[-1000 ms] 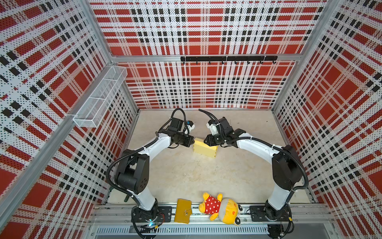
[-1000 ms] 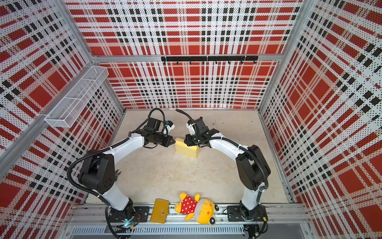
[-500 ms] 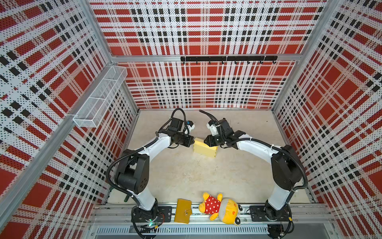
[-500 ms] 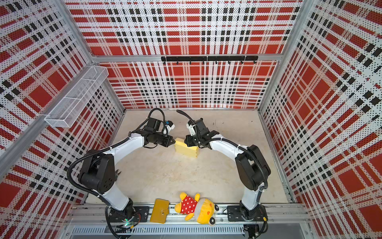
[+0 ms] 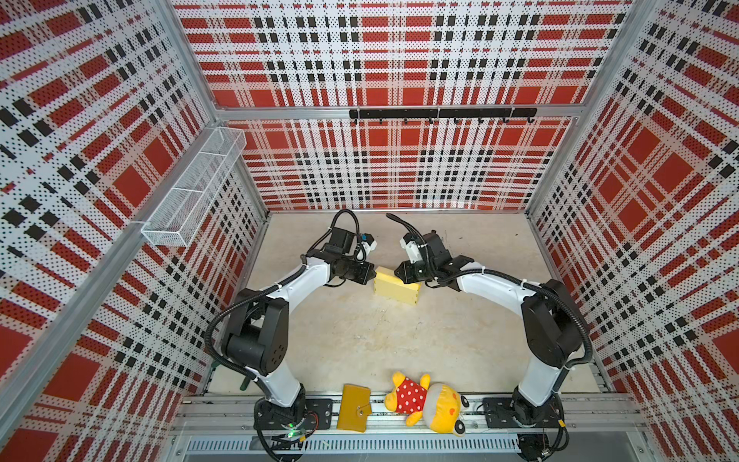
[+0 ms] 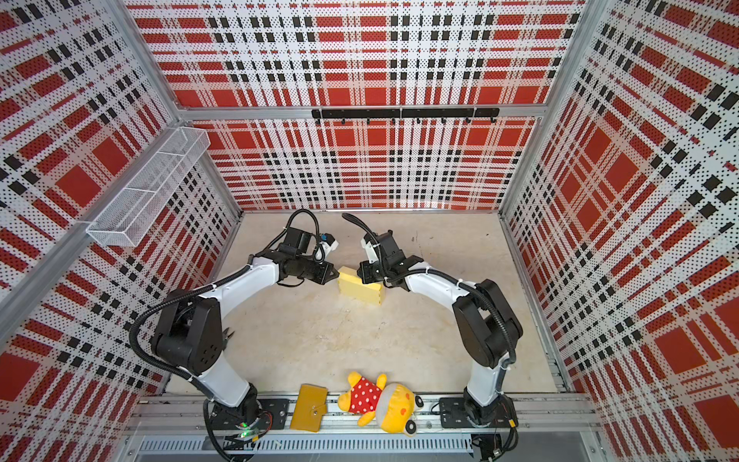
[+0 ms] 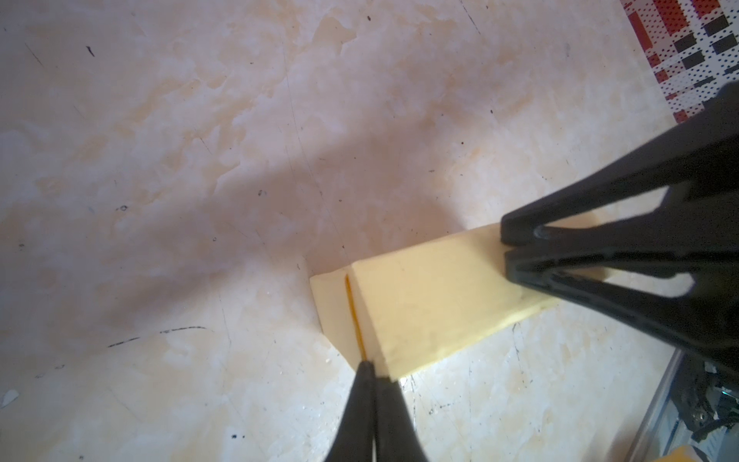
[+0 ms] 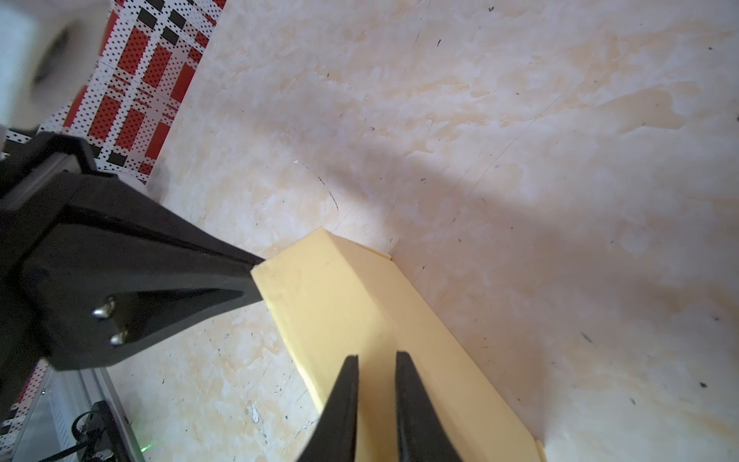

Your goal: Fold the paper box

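Box (image 5: 396, 286) closed, on table (image 5: 360, 344) toward the back, between both grippers. Left gripper (image 7: 370, 366) pressed together, tips touching box's end by a slit (image 7: 354, 316). Right gripper (image 8: 376, 354) spread only a little, narrow gap between fingers (image 8: 340, 408), tips over box's top near the opposite end; contact there impossible to tell. Wallet (image 5: 354, 408) and plush (image 5: 424, 402) on front rail (image 5: 400, 424), well apart from box.

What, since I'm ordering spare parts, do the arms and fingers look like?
The left arm and right arm match: white link shells, black joint housings, black corrugated cable hoses looping alongside. The fingers are black, tapered wedges with triangular cut-outs.
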You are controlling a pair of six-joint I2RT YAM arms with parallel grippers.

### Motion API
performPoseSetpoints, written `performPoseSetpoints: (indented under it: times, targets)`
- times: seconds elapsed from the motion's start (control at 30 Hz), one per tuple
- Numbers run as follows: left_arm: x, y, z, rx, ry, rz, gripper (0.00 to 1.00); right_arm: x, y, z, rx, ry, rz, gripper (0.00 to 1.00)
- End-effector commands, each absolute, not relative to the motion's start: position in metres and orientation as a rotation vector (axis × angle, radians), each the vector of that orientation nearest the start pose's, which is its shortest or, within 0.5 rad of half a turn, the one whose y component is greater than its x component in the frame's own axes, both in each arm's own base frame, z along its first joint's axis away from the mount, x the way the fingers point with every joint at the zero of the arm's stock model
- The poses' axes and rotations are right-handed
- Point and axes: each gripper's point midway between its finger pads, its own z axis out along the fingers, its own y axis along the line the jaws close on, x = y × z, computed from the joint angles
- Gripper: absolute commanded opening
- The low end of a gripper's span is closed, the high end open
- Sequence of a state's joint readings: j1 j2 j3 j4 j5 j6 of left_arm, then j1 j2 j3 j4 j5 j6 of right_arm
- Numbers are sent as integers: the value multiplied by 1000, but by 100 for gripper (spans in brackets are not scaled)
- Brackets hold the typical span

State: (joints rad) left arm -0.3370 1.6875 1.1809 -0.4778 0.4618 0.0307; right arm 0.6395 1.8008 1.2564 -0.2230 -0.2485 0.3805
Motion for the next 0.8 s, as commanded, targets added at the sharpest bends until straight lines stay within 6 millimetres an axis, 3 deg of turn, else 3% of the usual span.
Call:
performPoseSetpoints:
  times: [0.0, 0.77]
  targets:
    - [364, -205, 114, 631, 2510, -685, 8, 346, 322, 77, -503, 2559, 703, 19]
    - [362, -205, 117, 635, 2504, -680, 16, 338, 303, 32, -555, 2524, 495, 21]
